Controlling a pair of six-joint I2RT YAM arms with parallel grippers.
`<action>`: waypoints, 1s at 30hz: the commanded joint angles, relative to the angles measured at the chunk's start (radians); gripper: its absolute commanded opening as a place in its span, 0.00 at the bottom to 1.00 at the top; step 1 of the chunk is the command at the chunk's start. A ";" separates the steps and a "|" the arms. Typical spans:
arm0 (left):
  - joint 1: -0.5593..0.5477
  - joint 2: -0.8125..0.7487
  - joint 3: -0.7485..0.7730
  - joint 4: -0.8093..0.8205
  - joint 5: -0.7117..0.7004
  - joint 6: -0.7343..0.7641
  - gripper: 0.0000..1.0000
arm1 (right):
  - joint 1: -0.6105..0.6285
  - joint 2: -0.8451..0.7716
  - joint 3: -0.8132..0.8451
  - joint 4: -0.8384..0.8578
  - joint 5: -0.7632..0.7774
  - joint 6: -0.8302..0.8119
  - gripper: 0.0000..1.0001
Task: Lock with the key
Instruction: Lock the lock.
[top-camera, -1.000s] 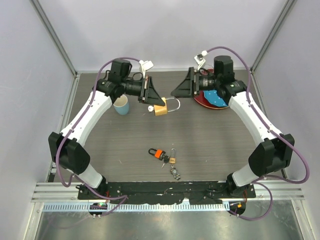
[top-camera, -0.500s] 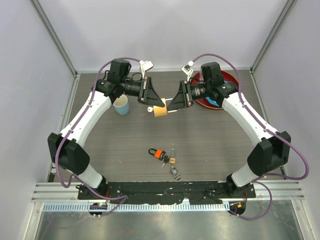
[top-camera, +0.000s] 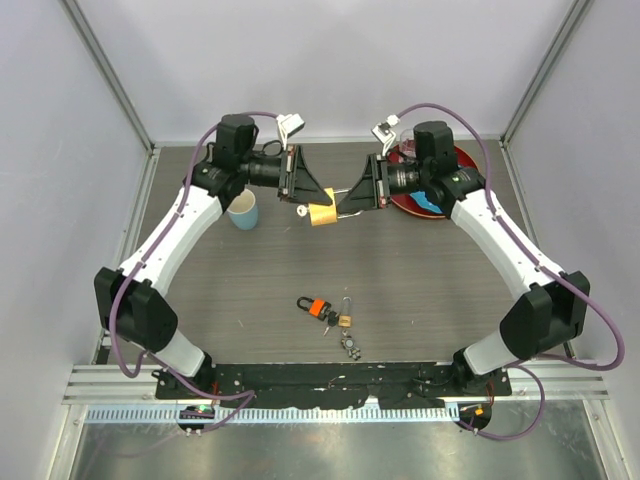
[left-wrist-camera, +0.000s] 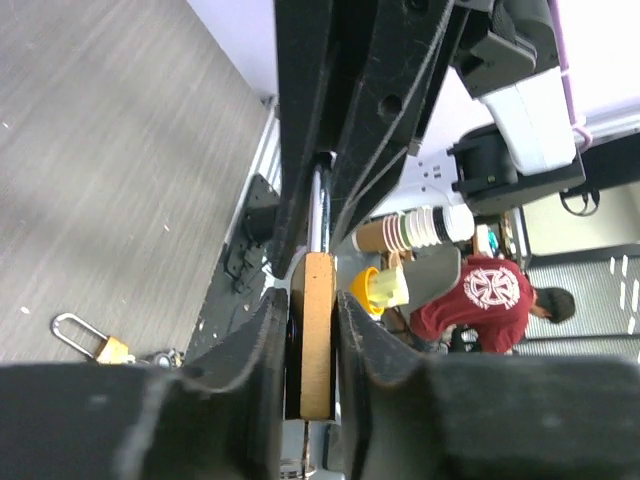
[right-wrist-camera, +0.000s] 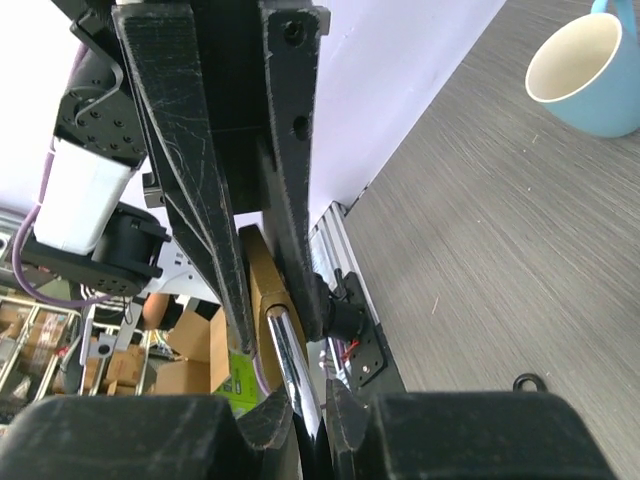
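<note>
A small padlock is down on the table (top-camera: 420, 290), near the front edge between the two arm bases. Its orange body and black shackle lie flat and nothing is touching it. Just beside it sits a tiny brass lock (top-camera: 345, 320), so whoever goes for either needs a careful pick. All the action is well away from there, up at the back, and look where the big padlock (top-camera: 322, 215) is! It hangs in the air between the two arms. The left gripper (top-camera: 318, 198) is pinching the brass body from the left, and its wrist camera shows the block squeezed flat between the two fingers. The right gripper (top-camera: 349, 200) comes in from the opposite side with its fingers pressed in on the silver shackle (right-wrist-camera: 292, 372). That bar runs straight up between them in its own view. I'd say that's the point of the pose: one hand steadies the body and the other takes the shackle, so they can work one against the other. The key sticks out of the padlock's left end. The blue cup (top-camera: 242, 211) stands by the left arm and the red plate (top-camera: 432, 200) sits under the right wrist, both clear of the grip. With both hands busy and the key in the padlock, I reckon the key part has begun.
</note>
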 joint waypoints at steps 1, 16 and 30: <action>0.001 -0.071 0.015 0.278 -0.095 -0.136 0.33 | 0.012 -0.087 0.024 0.120 0.083 0.102 0.02; 0.006 -0.082 -0.025 0.789 -0.355 -0.265 0.86 | -0.029 -0.147 0.056 0.553 0.160 0.589 0.02; 0.025 -0.095 -0.087 0.949 -0.321 -0.260 0.84 | -0.137 -0.103 0.065 0.961 0.106 0.984 0.02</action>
